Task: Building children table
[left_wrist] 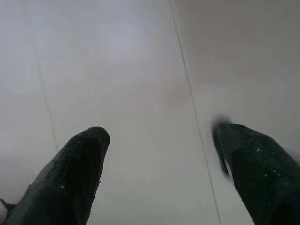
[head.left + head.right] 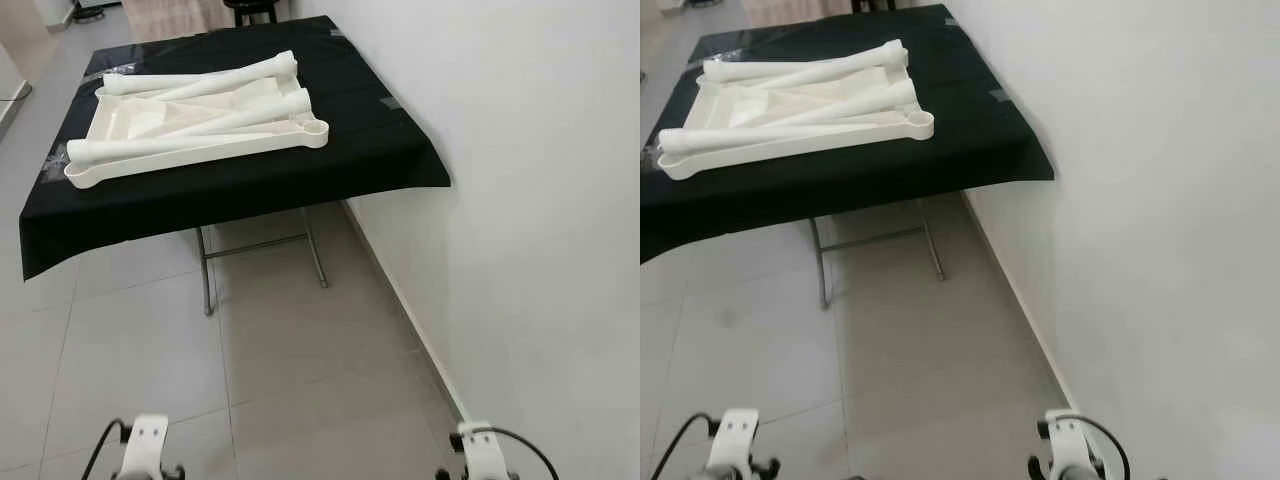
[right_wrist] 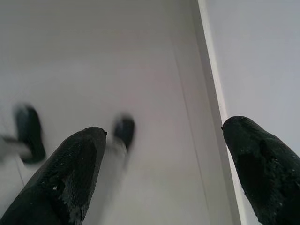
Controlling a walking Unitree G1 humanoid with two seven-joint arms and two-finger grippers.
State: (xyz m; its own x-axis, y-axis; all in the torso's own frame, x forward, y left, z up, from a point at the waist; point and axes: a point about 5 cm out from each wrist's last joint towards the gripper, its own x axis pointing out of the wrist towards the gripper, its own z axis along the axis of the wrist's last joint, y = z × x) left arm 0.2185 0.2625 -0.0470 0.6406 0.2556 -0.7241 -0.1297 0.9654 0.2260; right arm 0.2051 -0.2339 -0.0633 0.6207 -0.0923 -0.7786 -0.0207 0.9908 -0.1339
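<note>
The left gripper (image 1: 159, 178) is hanging low over the tiled floor (image 2: 150, 350), jaws spread apart and empty. Ahead, the white children's table top (image 2: 120, 125) is lying inverted on the black-draped tabletop (image 2: 370, 150), four loose legs (image 2: 240, 118) resting across it, apparently staged for assembly. The right gripper (image 3: 164, 173) is hanging beside the white wall (image 2: 540, 200), jaws likewise apart and empty.

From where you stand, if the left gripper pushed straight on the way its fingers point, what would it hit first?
The left gripper is open and points down at the bare tiled floor. Nothing lies between, so it would probably meet the floor first; how far off is unclear.
</note>
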